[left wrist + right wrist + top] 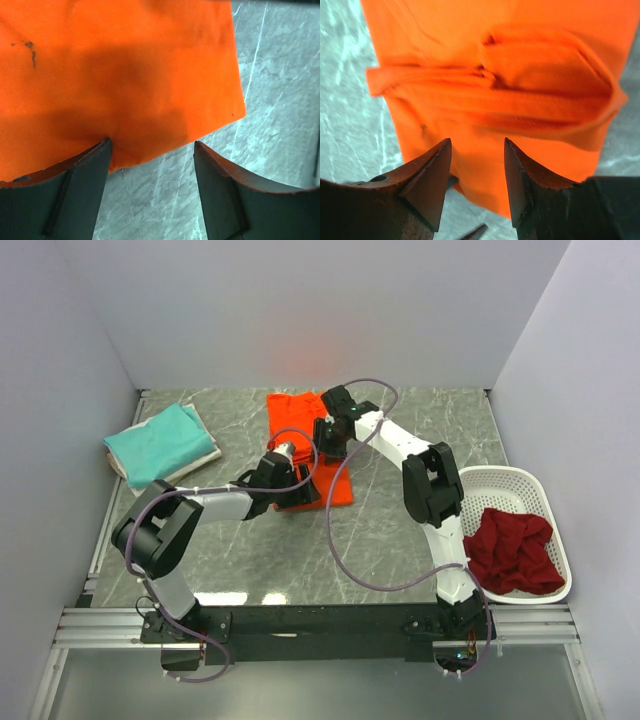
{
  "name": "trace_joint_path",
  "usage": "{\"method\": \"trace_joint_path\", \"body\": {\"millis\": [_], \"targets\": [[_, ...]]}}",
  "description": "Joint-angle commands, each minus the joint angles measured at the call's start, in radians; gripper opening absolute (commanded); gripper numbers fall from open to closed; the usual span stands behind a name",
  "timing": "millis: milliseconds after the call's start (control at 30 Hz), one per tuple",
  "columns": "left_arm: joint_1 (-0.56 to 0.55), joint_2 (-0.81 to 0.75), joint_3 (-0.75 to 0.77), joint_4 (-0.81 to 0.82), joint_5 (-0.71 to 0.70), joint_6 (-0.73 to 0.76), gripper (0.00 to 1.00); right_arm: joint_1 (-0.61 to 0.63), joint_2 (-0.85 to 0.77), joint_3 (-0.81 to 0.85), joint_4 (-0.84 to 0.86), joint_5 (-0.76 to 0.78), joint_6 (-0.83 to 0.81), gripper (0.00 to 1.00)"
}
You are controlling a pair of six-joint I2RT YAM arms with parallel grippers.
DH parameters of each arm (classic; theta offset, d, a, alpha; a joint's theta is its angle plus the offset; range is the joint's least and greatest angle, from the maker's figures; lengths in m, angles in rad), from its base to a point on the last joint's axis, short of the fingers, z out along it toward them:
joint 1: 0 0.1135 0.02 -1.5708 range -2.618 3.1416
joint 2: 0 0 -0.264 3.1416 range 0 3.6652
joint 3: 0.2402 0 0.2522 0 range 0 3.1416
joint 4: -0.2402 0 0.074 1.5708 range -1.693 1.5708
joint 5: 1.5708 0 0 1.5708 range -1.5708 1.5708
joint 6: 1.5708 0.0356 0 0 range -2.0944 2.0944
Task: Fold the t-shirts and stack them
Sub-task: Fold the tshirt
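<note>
Left fingers [75,200] stand spread at a corner of the orange t-shirt [125,75], holding nothing I can see; right fingers [427,185] are spread too, above its folded sleeve. It lies mid tabletop [400,530], the teal t-shirt [160,440] folded well off left.

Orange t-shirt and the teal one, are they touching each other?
Apart. The top view shows the orange t-shirt mid-table and the teal t-shirt at the left, with bare table between them.

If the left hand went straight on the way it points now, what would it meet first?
Probably the orange t-shirt: its corner lies just ahead of the open left hand, though depth is unclear.
</note>
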Motion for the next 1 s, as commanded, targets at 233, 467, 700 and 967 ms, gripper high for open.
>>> {"method": "trace_joint_path", "body": {"millis": [233,467,700,967], "targets": [[-0.067,-0.019,-0.046,-0.121,-0.080,0.044,0.73,0.013,0.086,0.106,-0.027,0.029,0.004,0.53],[-0.116,-0.037,-0.101,-0.144,-0.099,0.038,0.73,0.013,0.109,0.187,-0.022,0.021,0.053,0.52],[-0.165,-0.039,-0.176,-0.167,-0.110,0.018,0.74,0.007,0.164,0.301,-0.021,0.024,0.110,0.52],[-0.203,-0.184,-0.173,-0.257,-0.114,0.009,0.75,-0.022,0.039,0.198,0.033,-0.019,0.107,0.53]]}}
